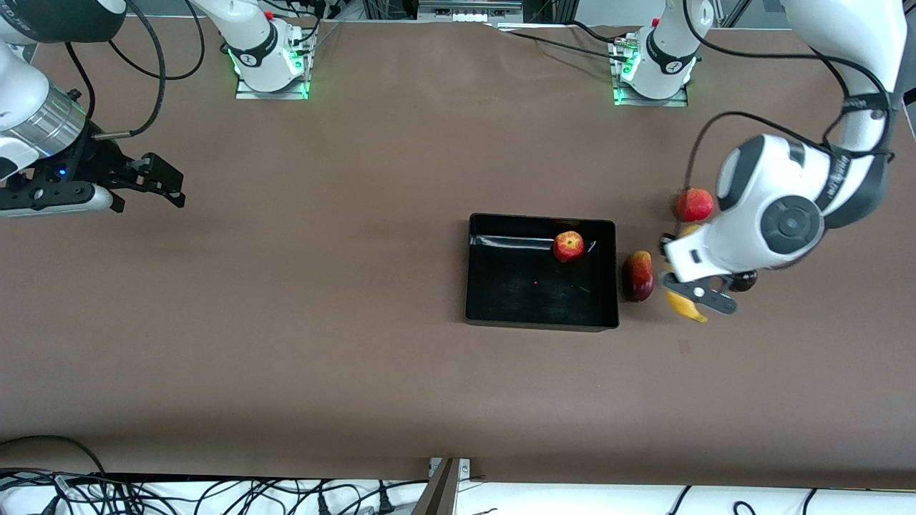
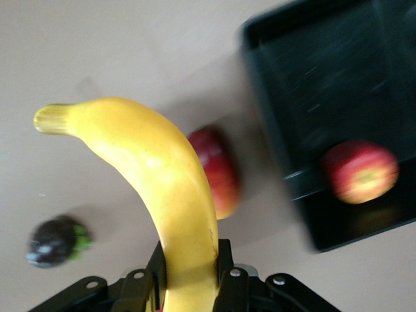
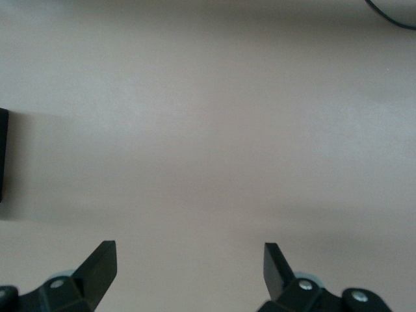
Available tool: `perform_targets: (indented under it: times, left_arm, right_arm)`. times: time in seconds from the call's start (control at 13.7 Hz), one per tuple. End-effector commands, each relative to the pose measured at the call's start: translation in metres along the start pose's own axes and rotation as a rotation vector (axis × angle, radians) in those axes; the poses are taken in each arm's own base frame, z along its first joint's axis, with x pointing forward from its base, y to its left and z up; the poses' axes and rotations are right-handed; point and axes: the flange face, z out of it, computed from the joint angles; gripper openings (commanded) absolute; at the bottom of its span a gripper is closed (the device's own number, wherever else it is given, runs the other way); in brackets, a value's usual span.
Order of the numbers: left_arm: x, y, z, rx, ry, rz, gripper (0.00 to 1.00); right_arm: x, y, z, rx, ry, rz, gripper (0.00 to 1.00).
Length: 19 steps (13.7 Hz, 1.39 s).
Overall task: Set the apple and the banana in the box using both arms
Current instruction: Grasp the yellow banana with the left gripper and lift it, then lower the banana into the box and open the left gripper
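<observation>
Yellow banana (image 2: 172, 188) clamped in left claw (image 2: 188, 273), beside box (image 1: 541, 315).

No text, label, brand, number or sign could be read. The left arm (image 1: 801, 207) carried dark lettering along its forearm, up the arm from its gripper, but the characters were too small to make out.
</observation>
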Motion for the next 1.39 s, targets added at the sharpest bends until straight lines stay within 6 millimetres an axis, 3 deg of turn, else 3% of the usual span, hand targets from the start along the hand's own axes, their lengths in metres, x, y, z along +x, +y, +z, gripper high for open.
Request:
perform_targets:
  times: [0.0,0.15,0.44,0.66,0.88,0.95,1.02,1.17,1.31]
  left_arm:
    - [0.018,0.084,0.006,-0.027,-0.020,-0.134,0.05]
    - [0.038,0.148,0.018,-0.059,-0.013,-0.181,0.05]
    - [0.070,0.233,0.070,-0.096,0.015,-0.236,0.05]
    - [0.085,0.238,0.106,-0.141,0.059,-0.248,0.08]
    - [0.087,0.237,0.129,-0.129,0.044,-0.245,0.13]
    - [0.089,0.239,0.139,-0.114,0.055,-0.229,0.21]
    - [0.090,0.241,0.145,-0.117,0.068,-0.235,0.56]
    - [0.090,0.239,0.145,-0.118,0.065,-0.251,1.00]
    - [0.090,0.231,0.125,-0.118,0.078,-0.314,1.00]
  right_arm:
    - [0.002,-0.001,-0.005,0.002,0.008,0.003,1.00]
    - [0.002,-0.001,-0.006,0.002,0.008,0.003,1.00]
    - [0.002,-0.001,-0.005,0.002,0.007,0.003,1.00]
    - [0.002,-0.001,-0.005,0.002,0.007,0.003,1.00]
    - [0.002,-0.001,-0.005,0.002,0.007,0.003,1.00]
    - [0.002,-0.002,-0.005,0.002,0.007,0.002,1.00]
    - [0.002,-0.001,-0.006,0.002,0.008,0.003,1.00]
    - [0.002,-0.001,-0.006,0.002,0.008,0.003,1.00]
    - [0.002,-0.001,-0.005,0.002,0.007,0.003,1.00]
